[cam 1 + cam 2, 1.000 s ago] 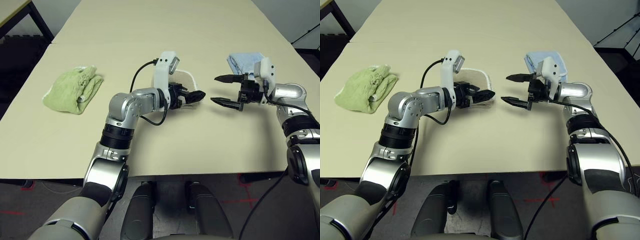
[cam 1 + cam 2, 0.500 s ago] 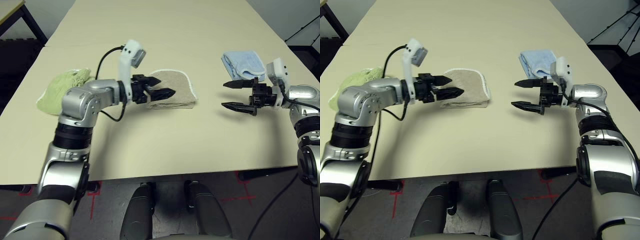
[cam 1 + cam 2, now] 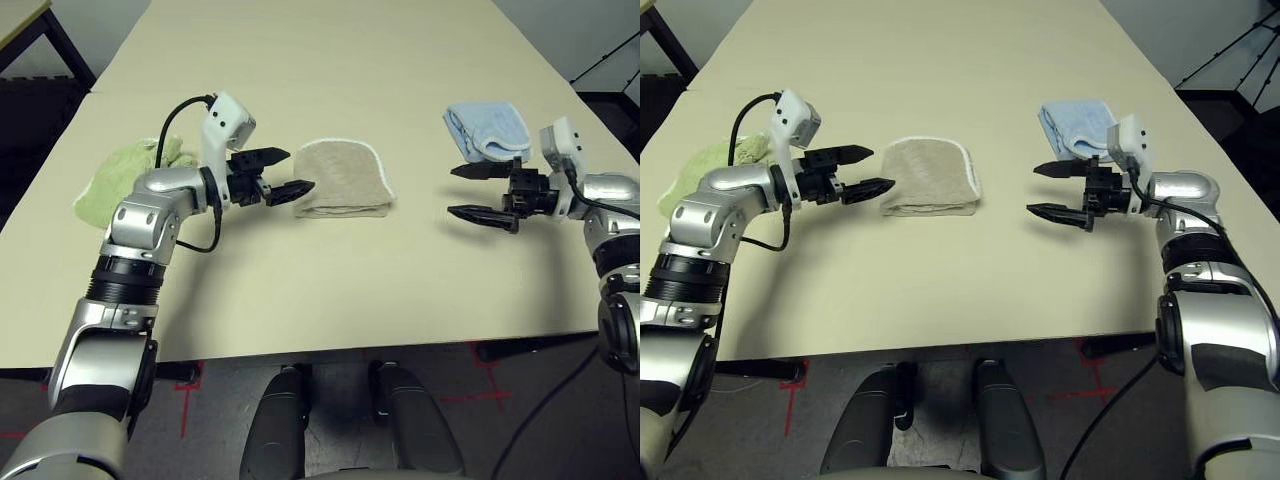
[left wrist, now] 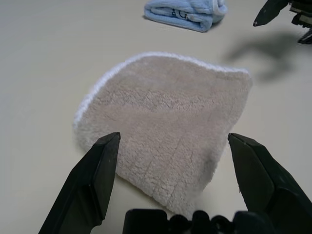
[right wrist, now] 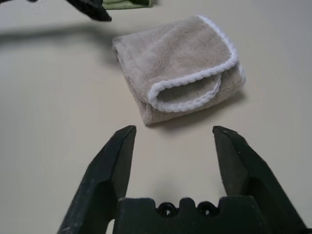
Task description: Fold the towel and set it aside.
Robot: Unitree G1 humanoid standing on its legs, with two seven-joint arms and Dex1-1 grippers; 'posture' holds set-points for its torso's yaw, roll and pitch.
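The beige towel [image 3: 345,180] lies folded into a small thick bundle with white stitched edging near the middle of the table [image 3: 320,290]. My left gripper [image 3: 284,172] hovers just to its left, open, fingers apart and holding nothing; in the left wrist view the towel [image 4: 165,122] sits beyond the two spread fingers [image 4: 92,180]. My right gripper [image 3: 470,192] is well off to the towel's right, open and empty. The right wrist view shows the towel [image 5: 178,68] from its folded end, ahead of the spread fingers [image 5: 117,161].
A folded light blue cloth [image 3: 487,130] lies at the back right, close behind my right gripper. A crumpled pale green cloth [image 3: 125,180] lies at the left, partly behind my left forearm. The table's front edge runs just below both arms.
My left gripper has pulled back leftward off the towel, leaving it folded on the table. The right gripper has moved right, away from the towel, and its fingers have narrowed a little.
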